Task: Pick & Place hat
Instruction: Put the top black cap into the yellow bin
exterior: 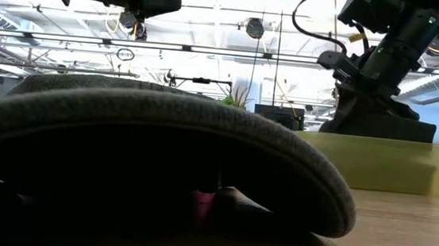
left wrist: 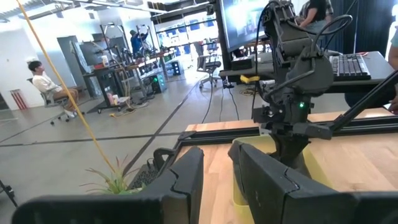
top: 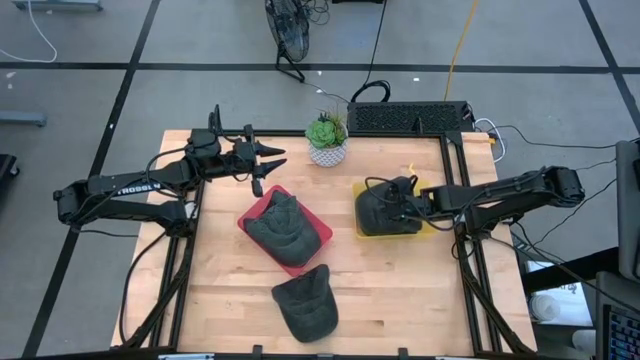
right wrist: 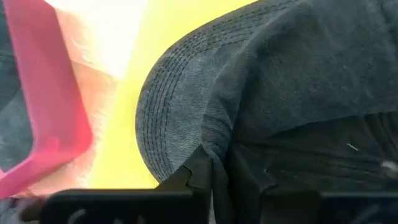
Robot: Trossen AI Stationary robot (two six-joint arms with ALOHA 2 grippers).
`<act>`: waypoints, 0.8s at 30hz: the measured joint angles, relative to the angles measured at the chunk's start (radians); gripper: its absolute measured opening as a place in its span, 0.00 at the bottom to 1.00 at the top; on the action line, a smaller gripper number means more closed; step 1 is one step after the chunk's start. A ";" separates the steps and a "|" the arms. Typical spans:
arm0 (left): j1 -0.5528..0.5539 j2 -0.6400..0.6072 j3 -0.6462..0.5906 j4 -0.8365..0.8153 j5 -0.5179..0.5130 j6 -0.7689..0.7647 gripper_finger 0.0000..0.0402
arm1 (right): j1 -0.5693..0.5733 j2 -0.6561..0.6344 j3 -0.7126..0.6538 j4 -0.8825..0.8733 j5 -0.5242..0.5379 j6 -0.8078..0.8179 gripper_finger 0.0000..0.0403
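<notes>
The right gripper (top: 398,203) reaches low over the yellow tray (top: 432,190), fingers pinching the dark hat (top: 380,212) lying there, brim toward the red tray (top: 262,205); the left gripper (top: 272,160) hovers part-open and empty.

Potted succulent (top: 326,138) at table's (top: 420,290) far edge. Black keyboard (top: 408,117) just beyond it. Floor fan (top: 288,30) farther back. Seated person (left wrist: 46,84) in room beyond.

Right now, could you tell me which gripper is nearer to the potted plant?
Left. The left gripper hovers just beside the potted plant; the right gripper is farther off, down on a hat.
</notes>
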State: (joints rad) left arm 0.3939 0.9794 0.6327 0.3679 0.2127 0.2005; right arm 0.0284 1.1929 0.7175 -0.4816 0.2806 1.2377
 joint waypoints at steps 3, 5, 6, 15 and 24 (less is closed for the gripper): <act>0.000 0.000 0.000 0.000 0.000 0.000 0.27 | 0.000 0.000 -0.018 0.000 0.000 0.000 0.16; 0.000 0.000 0.000 0.000 0.000 0.001 0.27 | 0.000 0.000 -0.026 0.000 0.001 0.000 0.21; 0.000 0.000 0.000 0.000 0.000 0.002 0.27 | 0.000 0.000 -0.027 0.000 0.002 -0.003 0.23; 0.000 0.000 0.000 0.000 0.000 0.004 0.27 | -0.012 -0.073 -0.028 0.047 -0.060 -0.053 0.37; 0.000 0.000 0.000 0.000 0.000 0.004 0.27 | -0.018 -0.186 -0.028 0.036 0.003 -0.114 0.37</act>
State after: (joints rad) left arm 0.3941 0.9791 0.6327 0.3675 0.2127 0.2043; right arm 0.0105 1.0072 0.6899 -0.4461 0.2840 1.1233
